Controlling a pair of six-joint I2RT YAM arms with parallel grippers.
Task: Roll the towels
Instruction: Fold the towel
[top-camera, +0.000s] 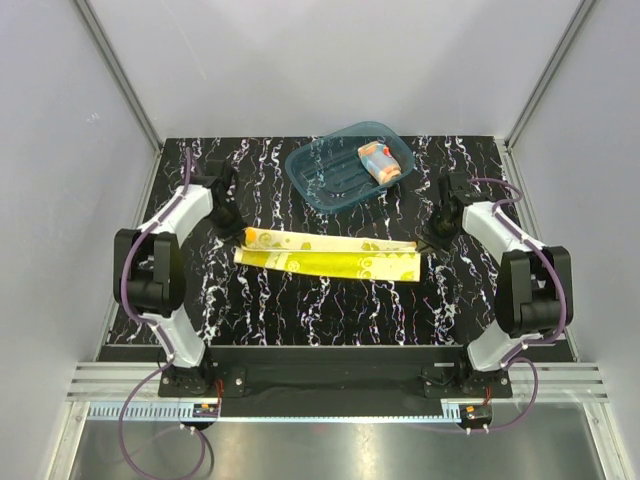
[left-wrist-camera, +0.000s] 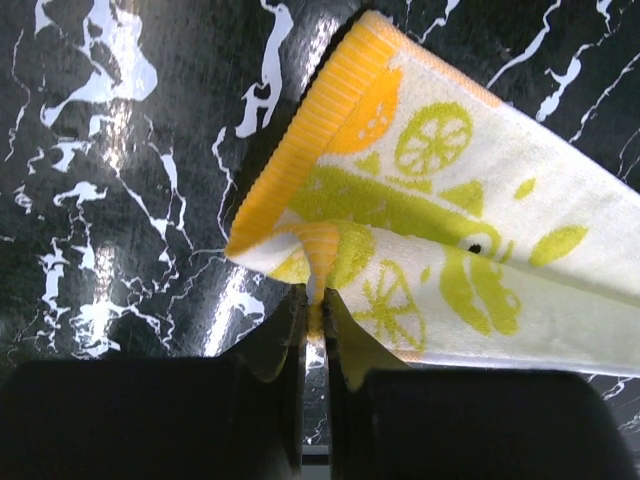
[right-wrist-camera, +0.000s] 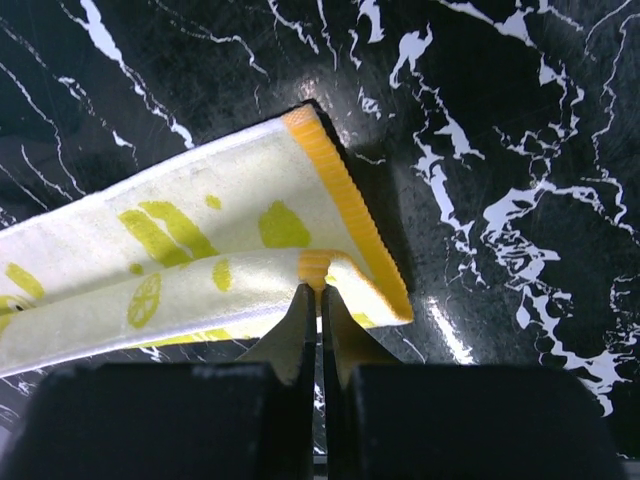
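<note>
The bright yellow towel with pale lemon shapes lies in a long strip, folded lengthwise, across the middle of the table. My left gripper is shut on its left end, pinching an orange-edged corner, as the left wrist view shows with the towel spreading to the right. My right gripper is shut on the right end, pinching the orange hem of the towel. The light blue towel with orange dots lies rolled inside the tub.
The teal translucent tub stands at the back centre, just behind the strip. The black marbled table is walled by white panels on the left, right and back.
</note>
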